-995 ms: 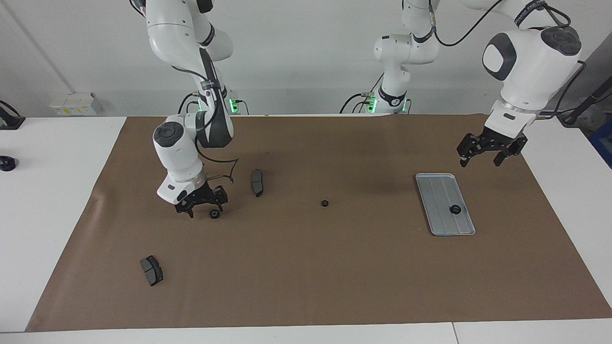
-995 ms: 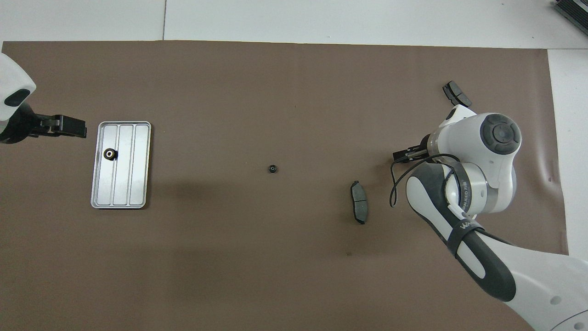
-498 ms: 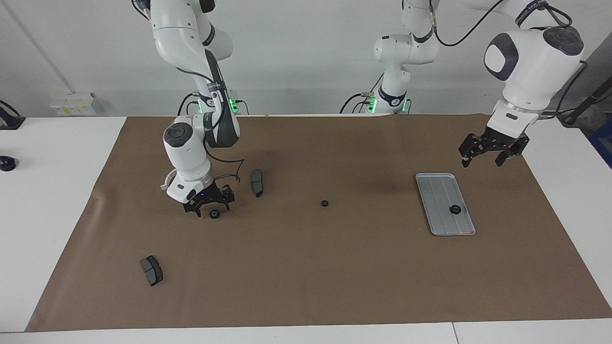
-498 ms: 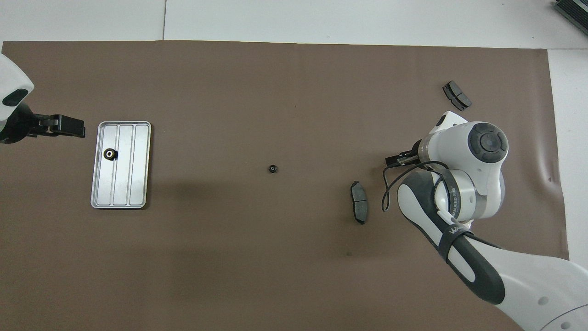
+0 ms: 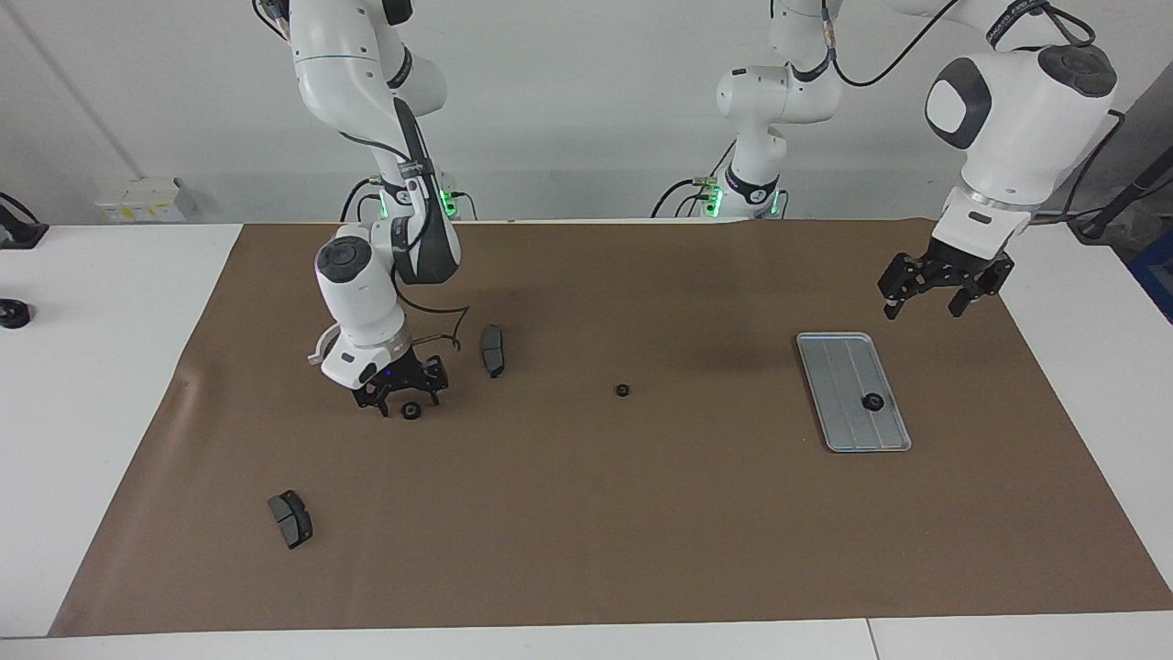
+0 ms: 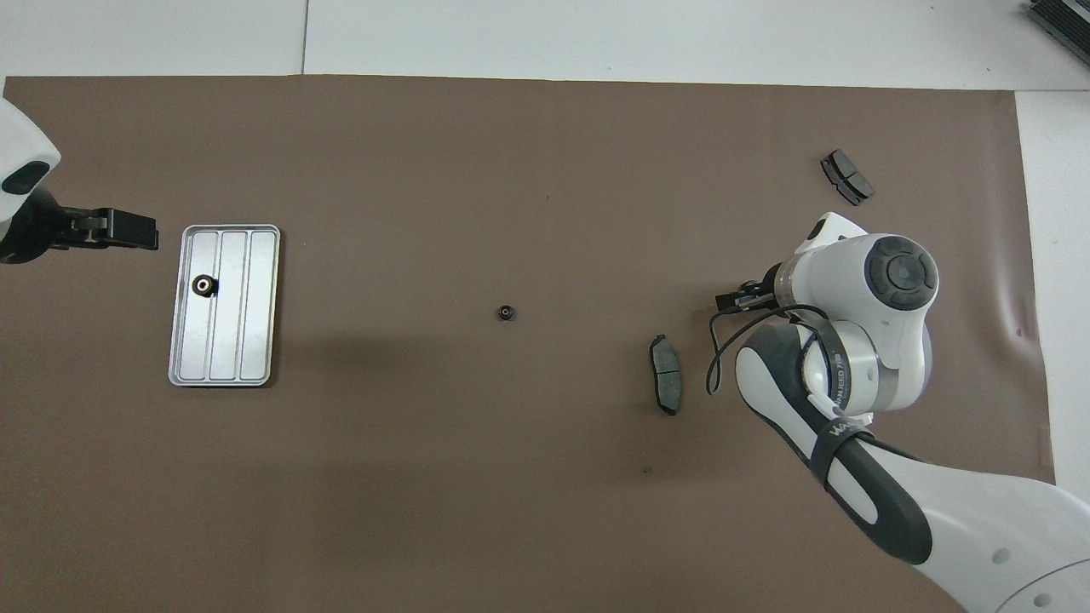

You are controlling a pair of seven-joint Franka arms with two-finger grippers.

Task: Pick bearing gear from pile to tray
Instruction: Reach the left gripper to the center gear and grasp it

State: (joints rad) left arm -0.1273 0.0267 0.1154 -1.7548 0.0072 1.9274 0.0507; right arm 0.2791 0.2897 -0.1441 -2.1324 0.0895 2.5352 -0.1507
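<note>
the right gripper (image 5: 408, 401) is low over the brown paper sheet (image 5: 586, 513) at the right arm's end of the surface, with its jaws spread and a small black ring (image 5: 411, 411) lying on the sheet between the fingertips. whether the fingertips touch the ring cannot be told. in the overhead view this ring shows only in part, right beside the one black finger that shows past the arm's wrist.

a dark grey brake pad (image 5: 493, 350) lies just beside that gripper, toward the middle of the surface. a second brake pad (image 5: 290, 519) lies well apart from it, farther from the robots and close to the right arm's end of the sheet.

a second small black ring (image 5: 622, 390) lies alone near the middle of the sheet, between the brake pad and the tray (image 5: 838, 367).

the tray is a flat silver-grey rectangle with a raised rim and lengthwise ridges, lying at the left arm's end of the surface. a third black ring (image 5: 872, 401) with a pale centre already lies in it, close to the long rim toward the left arm's end.

the left gripper (image 5: 933, 301) hangs in the air over the sheet, beside the tray's long edge toward the left arm's end, its jaws spread and holding nothing. the left arm waits there.
</note>
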